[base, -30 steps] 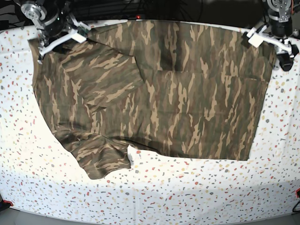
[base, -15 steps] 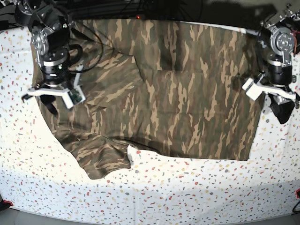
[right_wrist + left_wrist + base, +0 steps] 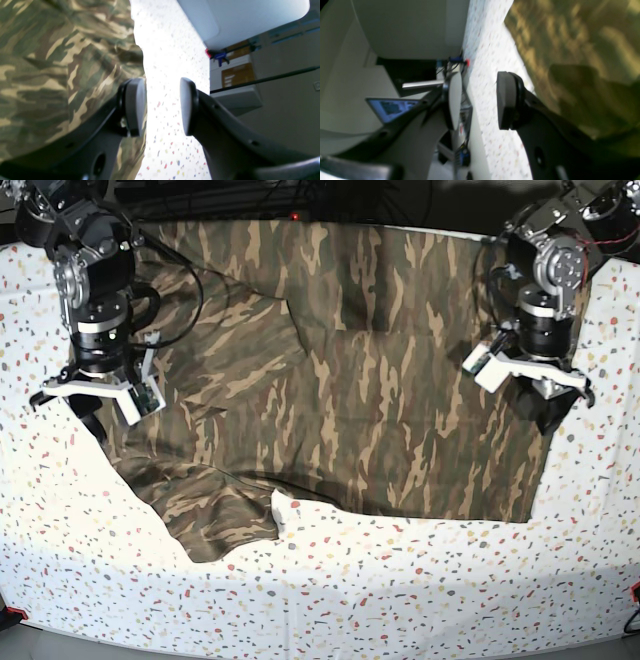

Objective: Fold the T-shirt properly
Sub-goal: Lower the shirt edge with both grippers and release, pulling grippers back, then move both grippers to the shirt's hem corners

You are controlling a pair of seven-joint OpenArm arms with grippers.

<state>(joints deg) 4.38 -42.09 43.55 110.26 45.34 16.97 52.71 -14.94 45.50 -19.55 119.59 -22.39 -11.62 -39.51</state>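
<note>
My right end effector (image 3: 88,393) hangs open and empty over the T-shirt (image 3: 350,380) at its sleeve edge; the shirt lies spread, part folded, across the speckled desk (image 3: 400,580). My left end effector (image 3: 530,385) is open too, above the hem side. If either pinch lands off the edge, I may catch one layer or only bare desk, skewing the fold. Beyond the desk: pale walls, cables, a lit screen (image 3: 390,108).

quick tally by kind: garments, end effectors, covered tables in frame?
T-shirt: 1
End effectors: 2, left end effector and right end effector, both open
Speckled table cover: 1
Total: 4
</note>
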